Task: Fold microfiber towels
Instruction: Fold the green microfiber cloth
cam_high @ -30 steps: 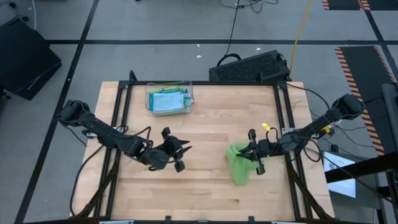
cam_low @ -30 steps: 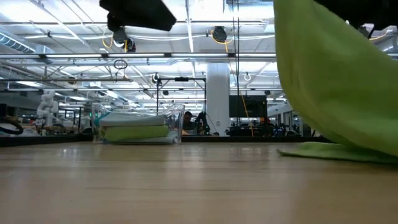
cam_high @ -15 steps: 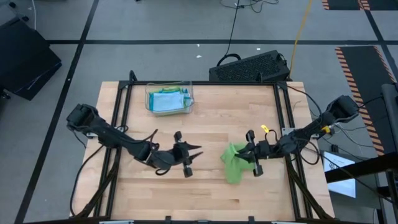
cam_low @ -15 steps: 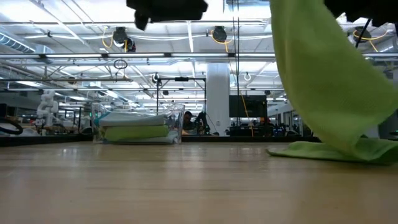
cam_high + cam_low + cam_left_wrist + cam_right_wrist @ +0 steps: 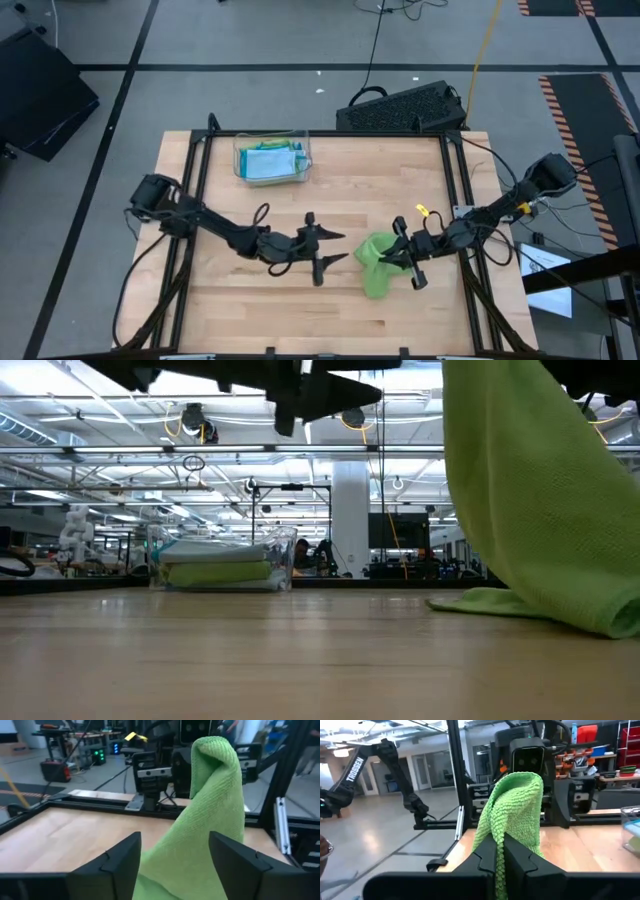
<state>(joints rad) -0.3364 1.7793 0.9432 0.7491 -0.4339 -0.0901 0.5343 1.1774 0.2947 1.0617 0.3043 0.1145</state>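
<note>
High view: the left gripper (image 5: 336, 247) has swept across the counter (image 5: 330, 175) and spread its jaws, now just beside the lime green towel (image 5: 375, 262). The right gripper (image 5: 404, 262) stays clamped on that towel, lifting it, so a two-handed fold looks imminent.

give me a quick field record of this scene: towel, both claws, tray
green towel: pinched at one corner and lifted, lower part trailing on the table
right claw: shut on the green towel
left claw: open, in the air beside the towel, fingers either side of it in the wrist view, not gripping
tray: clear, at the far left of the table, holding folded blue and green towels
</note>
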